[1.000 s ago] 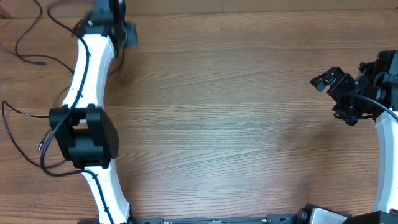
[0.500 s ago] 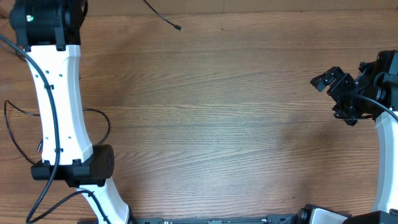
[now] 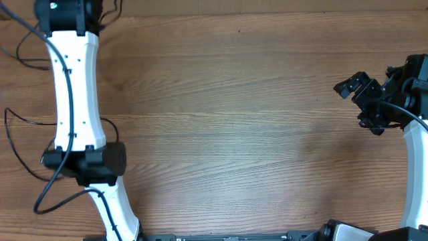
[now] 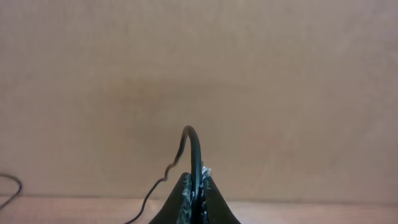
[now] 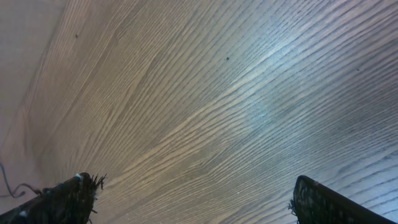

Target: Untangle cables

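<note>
The cables are thin black cords lying along the table's left edge. One strand [image 3: 28, 122] loops beside the left arm and another [image 3: 30, 59] lies near the far left corner. My left gripper [image 4: 198, 186] is shut on one thin black cable [image 4: 194, 149]. That cable arches up from the jaws and trails down to the left. In the overhead view the left arm's wrist [image 3: 67, 13] is at the far left corner, and its fingertips are hidden there. My right gripper [image 3: 351, 86] hangs at the right side, open and empty, with its fingers [image 5: 68, 199] wide apart over bare wood.
The wooden table [image 3: 234, 134] fills the view. The left arm's white links [image 3: 73, 87] and its thicker black arm cable [image 3: 50, 197] lie over the left side. A plain wall [image 4: 199, 62] fills the left wrist view. A cord end [image 5: 11, 186] shows at the right wrist view's left edge.
The left arm swung left from the far middle-left, then came back slightly right. The cable end seen near the far middle half a second ago is gone from view. The right arm has not moved.
</note>
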Action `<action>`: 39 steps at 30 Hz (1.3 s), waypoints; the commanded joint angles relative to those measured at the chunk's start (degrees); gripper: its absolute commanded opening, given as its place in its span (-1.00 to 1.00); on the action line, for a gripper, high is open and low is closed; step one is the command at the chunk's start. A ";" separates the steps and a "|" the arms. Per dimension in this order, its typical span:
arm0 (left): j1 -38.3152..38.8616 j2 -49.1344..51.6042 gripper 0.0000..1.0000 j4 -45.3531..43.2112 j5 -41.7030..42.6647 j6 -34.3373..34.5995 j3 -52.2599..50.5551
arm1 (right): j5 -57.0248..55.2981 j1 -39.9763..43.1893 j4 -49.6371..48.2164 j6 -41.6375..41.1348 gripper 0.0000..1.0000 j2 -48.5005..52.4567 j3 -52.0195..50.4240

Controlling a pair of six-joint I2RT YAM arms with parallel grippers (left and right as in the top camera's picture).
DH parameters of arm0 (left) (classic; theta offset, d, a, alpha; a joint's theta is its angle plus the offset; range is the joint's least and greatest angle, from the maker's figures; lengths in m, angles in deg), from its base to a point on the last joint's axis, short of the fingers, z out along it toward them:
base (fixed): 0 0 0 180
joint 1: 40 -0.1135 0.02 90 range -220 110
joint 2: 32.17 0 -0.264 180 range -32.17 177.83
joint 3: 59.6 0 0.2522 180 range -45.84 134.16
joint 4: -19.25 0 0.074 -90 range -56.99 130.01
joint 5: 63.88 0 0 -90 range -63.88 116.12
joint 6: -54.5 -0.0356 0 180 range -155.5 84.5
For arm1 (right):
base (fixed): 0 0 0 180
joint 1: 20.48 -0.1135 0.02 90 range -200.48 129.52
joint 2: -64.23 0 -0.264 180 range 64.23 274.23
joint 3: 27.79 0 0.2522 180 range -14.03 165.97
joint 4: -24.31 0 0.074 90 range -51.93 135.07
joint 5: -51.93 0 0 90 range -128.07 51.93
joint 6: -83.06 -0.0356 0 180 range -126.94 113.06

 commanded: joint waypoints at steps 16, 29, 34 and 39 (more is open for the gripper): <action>-0.68 19.96 -0.91 18.10 -18.38 -0.15 -1.14 | -0.59 0.09 -0.20 0.24 1.00 0.20 0.46; -2.08 20.33 -0.92 37.13 -20.85 1.90 -8.70 | -0.61 0.09 -0.20 0.24 1.00 0.17 0.46; -5.77 20.31 -0.91 39.67 -27.98 3.28 -8.66 | -0.61 0.09 -0.20 0.24 1.00 0.20 0.46; -6.99 20.31 -0.72 38.27 -20.81 3.04 -8.61 | -0.61 0.09 -0.20 0.24 1.00 0.17 0.46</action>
